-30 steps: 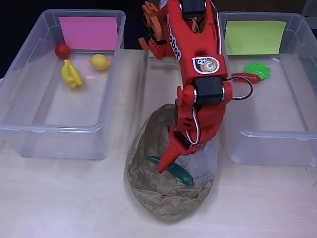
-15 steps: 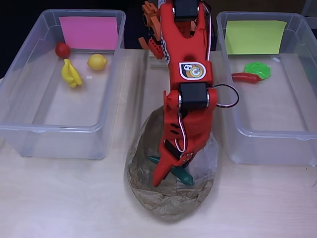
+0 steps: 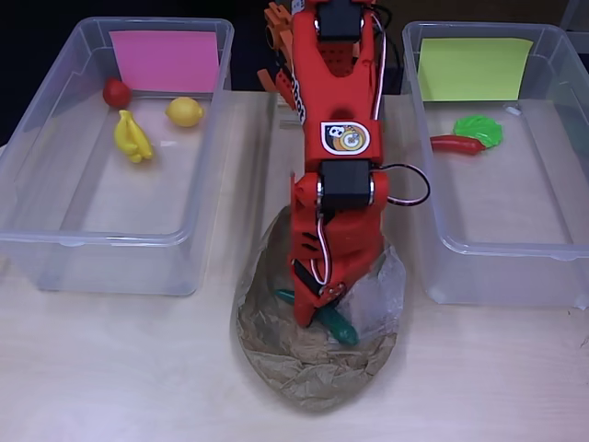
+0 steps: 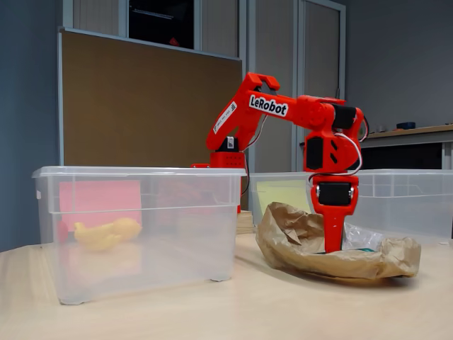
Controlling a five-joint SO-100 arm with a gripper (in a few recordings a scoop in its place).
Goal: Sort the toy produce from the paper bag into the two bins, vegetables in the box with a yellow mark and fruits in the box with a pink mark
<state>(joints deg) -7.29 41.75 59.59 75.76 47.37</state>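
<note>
Overhead view: your red arm (image 3: 336, 138) reaches down the middle of the bench (image 3: 110, 368), its hand (image 3: 317, 313) plunged into the crumpled paper bag (image 3: 304, 368) that lies nearest the camera. A green toy vegetable (image 3: 339, 325) lies in the bag's mouth, and the fingertips sit right over it, touching or just above; you cannot tell from here whether the fingers are spread or pinching it. Clear plastic film (image 3: 377, 295) shows inside the bag, just right of the hand.

Flanking the bag, two clear bins stand well apart. The left bin (image 3: 55, 239) carries a pink mark (image 3: 166, 60) on its far wall and holds a banana (image 3: 132, 136), a lemon (image 3: 185, 111) and a small red fruit (image 3: 115, 92), all gathered near the far end. The right bin (image 3: 515, 267) carries a yellow mark (image 3: 474, 69) and holds a red chili (image 3: 456, 144) touching a green leaf (image 3: 480, 130).

Seen from the fixed view at bench level, the arm (image 4: 283, 106) arches over from its base behind the bins and drops straight down, the hand (image 4: 333, 241) buried in the bag (image 4: 311, 248) so its fingers are hidden. The pink-marked bin (image 4: 141, 234) stands closest on the left, the banana (image 4: 106, 232) visible through its wall; the yellow mark (image 4: 283, 195) shows farther back, behind the bag.
</note>
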